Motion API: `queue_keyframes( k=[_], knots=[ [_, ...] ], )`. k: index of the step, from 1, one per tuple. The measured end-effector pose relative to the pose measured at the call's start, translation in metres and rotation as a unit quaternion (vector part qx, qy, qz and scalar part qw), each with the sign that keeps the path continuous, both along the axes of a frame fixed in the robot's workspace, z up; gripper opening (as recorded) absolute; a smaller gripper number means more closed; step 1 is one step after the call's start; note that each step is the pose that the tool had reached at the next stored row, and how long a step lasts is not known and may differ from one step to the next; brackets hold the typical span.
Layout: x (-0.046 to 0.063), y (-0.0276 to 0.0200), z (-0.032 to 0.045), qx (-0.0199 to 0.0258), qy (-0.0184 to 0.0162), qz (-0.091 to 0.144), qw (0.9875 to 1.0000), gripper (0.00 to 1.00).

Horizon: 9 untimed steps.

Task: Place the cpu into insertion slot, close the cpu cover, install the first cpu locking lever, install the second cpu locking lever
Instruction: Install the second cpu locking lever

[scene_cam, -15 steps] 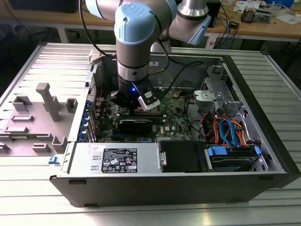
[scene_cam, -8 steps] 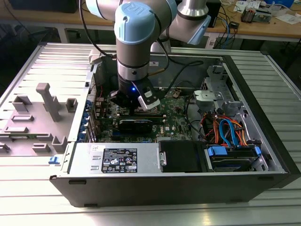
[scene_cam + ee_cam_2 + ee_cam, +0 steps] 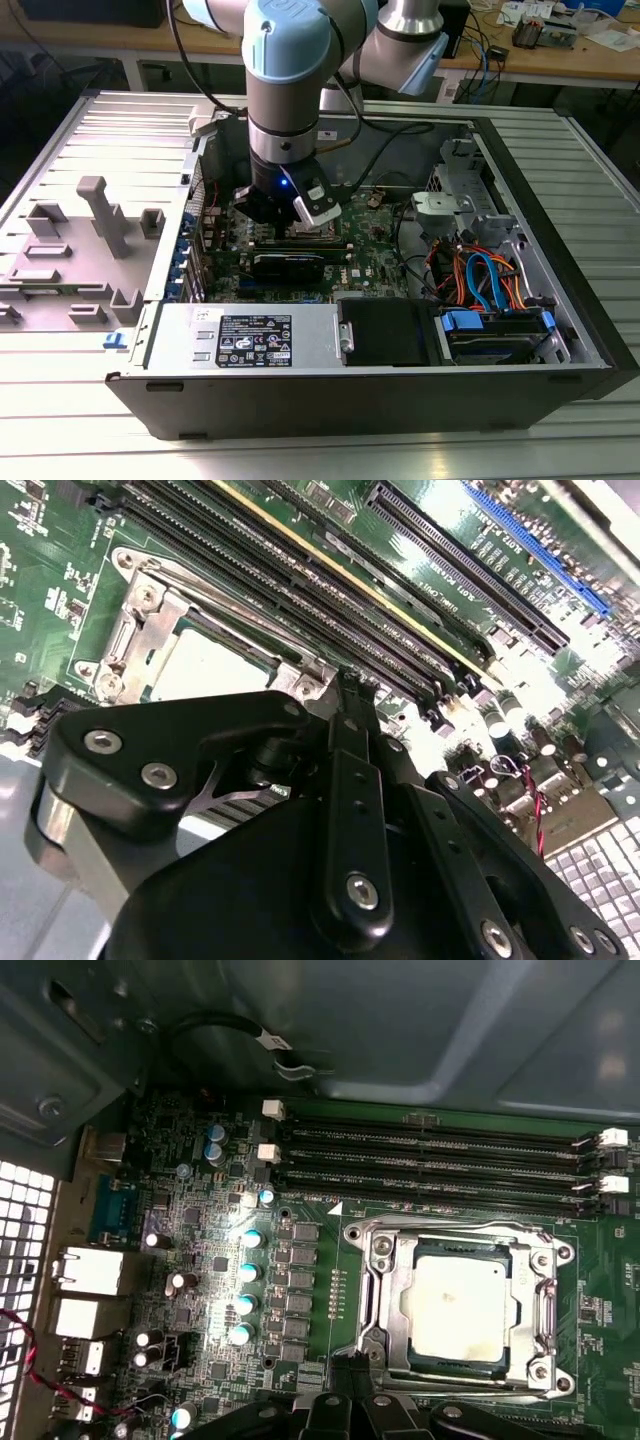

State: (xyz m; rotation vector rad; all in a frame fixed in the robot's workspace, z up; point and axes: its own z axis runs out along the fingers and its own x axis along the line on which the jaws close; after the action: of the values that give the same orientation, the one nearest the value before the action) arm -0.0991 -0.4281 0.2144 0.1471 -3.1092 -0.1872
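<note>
1. The jaws of the gripper are sitting together with nothing between them, their tips hovering just beside the socket's edge in the second wrist view.
2. In the exterior view, a grey fixture tray is lying at the left of the frame, and the arm is reaching down into the open computer case at the centre.
3. In the first wrist view, the green motherboard is spreading across the left and centre.
4. At the lower right there, the cpu is lying flat in the insertion slot, and the cpu cover is lying down around it.
</note>
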Motion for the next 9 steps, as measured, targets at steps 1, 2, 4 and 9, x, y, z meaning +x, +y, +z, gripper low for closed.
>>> queue_keyframes(
  k=[1,2,4,9],
  knots=[
    [0.0000,0.0000,0.0012,0.0000,0.0000,0.000,1.0000,0.11],
    [0.0000,0.0000,0.0029,0.0000,0.0000,0.000,1.0000,0.11],
    [0.0000,0.0000,0.0047,0.0000,0.0000,0.000,1.0000,0.11],
    [0.0000,0.0000,0.0050,0.0000,0.0000,0.000,1.0000,0.11]
  ],
)
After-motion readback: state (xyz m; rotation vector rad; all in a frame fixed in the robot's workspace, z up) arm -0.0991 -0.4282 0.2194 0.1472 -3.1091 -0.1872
